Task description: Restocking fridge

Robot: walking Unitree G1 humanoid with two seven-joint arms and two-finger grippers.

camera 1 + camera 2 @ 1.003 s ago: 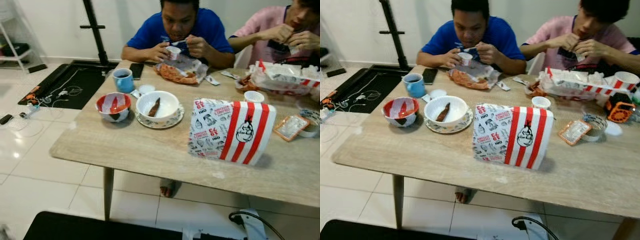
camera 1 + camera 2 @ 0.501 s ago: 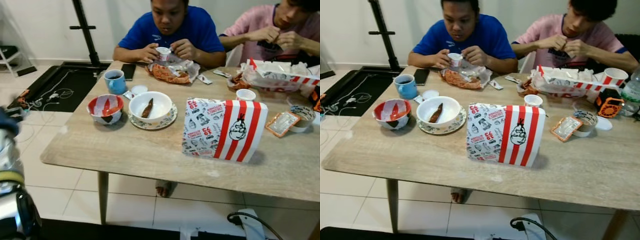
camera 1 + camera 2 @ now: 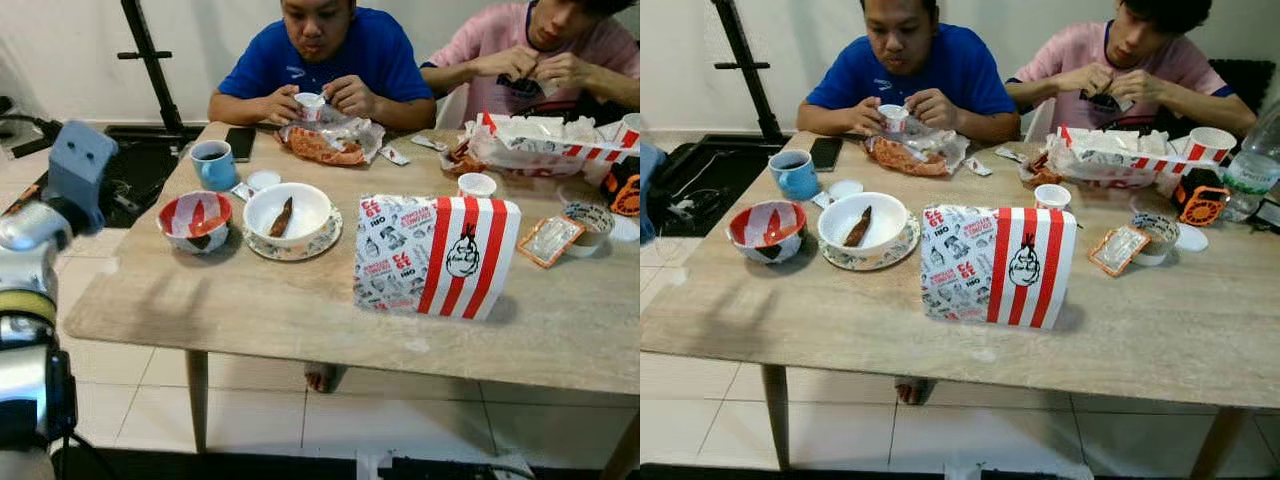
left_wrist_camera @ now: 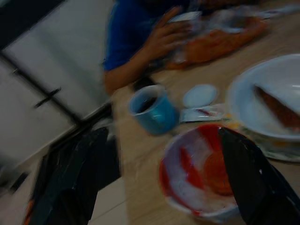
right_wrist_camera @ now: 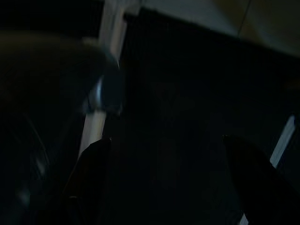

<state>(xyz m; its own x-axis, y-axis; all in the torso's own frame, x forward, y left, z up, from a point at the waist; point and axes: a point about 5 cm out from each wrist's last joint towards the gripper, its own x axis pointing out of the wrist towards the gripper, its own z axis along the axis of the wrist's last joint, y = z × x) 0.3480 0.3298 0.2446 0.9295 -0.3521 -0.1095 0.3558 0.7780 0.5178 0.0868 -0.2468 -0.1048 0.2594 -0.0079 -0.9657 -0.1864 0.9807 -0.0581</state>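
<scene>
Our left gripper (image 4: 159,178) is raised at the left end of the wooden table (image 3: 280,310), fingers spread wide and grasping nothing, looking onto the red-and-white bowl (image 3: 195,219) near that end. Just beside the bowl, a white bowl (image 3: 288,214) holding a brown piece of food sits on a patterned plate (image 3: 322,239), and behind the two stand a blue mug (image 3: 215,163) and a small white lid (image 3: 264,180). Toward the middle of the table a red-and-white striped takeaway box (image 3: 437,255) stands upright. Beyond it lie a long striped food box (image 3: 545,150), a small white cup (image 3: 477,185) and an orange-rimmed sauce packet (image 3: 549,240). A person in a blue shirt (image 3: 325,65) and a person in a pink shirt (image 3: 500,45) sit at the far side, each with both hands up at food. Our right gripper (image 5: 164,178) hangs in the dark, its two fingers apart around nothing we can make out. No fridge is before us.
</scene>
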